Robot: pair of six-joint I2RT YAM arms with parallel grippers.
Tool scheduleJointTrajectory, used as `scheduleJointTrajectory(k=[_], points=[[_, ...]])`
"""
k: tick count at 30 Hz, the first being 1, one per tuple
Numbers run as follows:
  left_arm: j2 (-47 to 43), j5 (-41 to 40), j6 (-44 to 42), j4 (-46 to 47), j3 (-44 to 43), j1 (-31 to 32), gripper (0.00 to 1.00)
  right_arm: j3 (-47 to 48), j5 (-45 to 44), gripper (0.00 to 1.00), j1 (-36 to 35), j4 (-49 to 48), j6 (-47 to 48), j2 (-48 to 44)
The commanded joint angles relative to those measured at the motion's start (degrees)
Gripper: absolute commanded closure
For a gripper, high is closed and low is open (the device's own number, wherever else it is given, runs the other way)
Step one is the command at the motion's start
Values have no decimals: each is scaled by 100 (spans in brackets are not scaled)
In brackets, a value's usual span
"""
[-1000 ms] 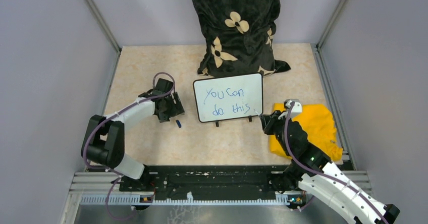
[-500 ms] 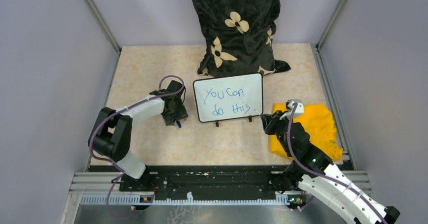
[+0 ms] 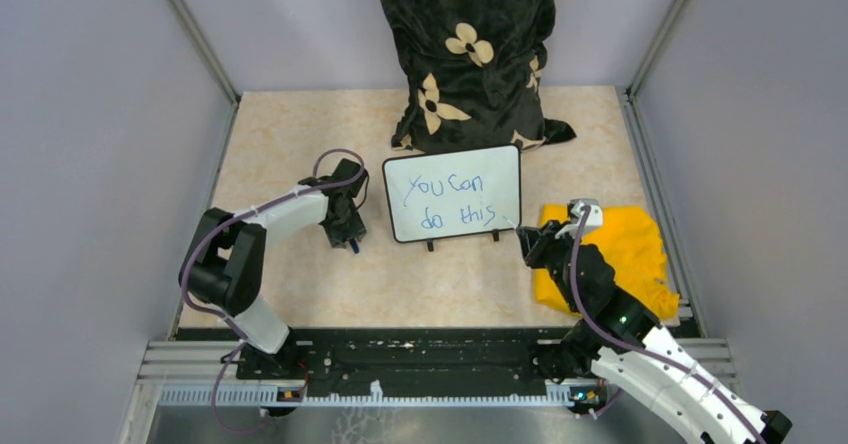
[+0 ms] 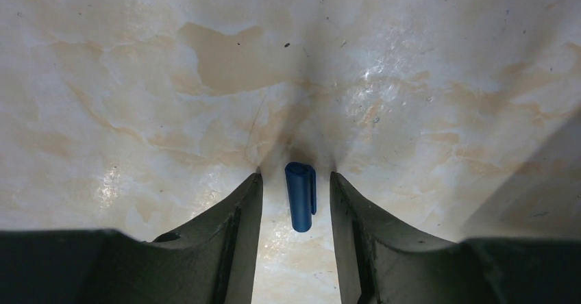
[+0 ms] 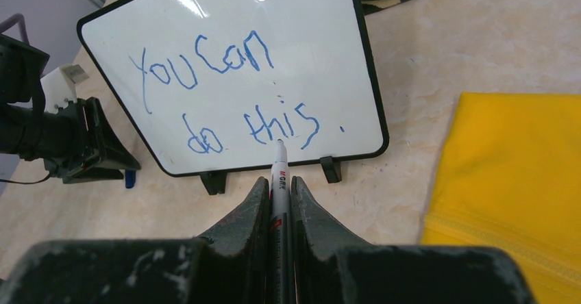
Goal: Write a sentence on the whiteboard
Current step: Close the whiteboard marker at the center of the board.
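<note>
My left fingers (image 3: 348, 238) have dropped half-open around the blue cap (image 4: 301, 196) on the bench (image 4: 137, 78), my right fingers (image 3: 528, 237) squeeze the marker (image 5: 279, 181), and the sentence (image 5: 223, 95) is done on the whiteboard (image 3: 500, 169) mid-bench.

The left arm (image 3: 285, 214) and right arm (image 3: 660, 364), rounded white shells over boxy black joints, each trailed by a looping purple cable (image 3: 335, 154). The left gripper (image 4: 295, 177) ends in matte black, tapering wedge-shaped fingers (image 4: 236, 229).
</note>
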State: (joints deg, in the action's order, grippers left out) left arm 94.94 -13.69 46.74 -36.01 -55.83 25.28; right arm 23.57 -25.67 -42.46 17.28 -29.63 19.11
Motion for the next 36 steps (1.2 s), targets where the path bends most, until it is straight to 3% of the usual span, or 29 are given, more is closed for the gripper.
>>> scheduleJointTrajectory(k=[1, 10, 16, 19, 26, 36], points=[[161, -128, 68, -127, -94, -5, 54, 8, -37, 100, 57, -198, 18, -58], [296, -410, -129, -334, -190, -7, 59, 5, -42, 100, 60, -207, 18, -57], [367, -311, -412, -207, -198, -7, 78, -8, -41, 100, 57, -224, 14, -56], [372, -246, -556, -145, -245, -8, 81, 1, -36, 100, 55, -208, 22, -57], [171, -184, -977, -17, -448, -6, 83, 15, -43, 100, 60, -203, 23, -57], [406, -157, -1365, 76, -869, -126, 75, -9, -52, 100, 64, -225, 35, -14]])
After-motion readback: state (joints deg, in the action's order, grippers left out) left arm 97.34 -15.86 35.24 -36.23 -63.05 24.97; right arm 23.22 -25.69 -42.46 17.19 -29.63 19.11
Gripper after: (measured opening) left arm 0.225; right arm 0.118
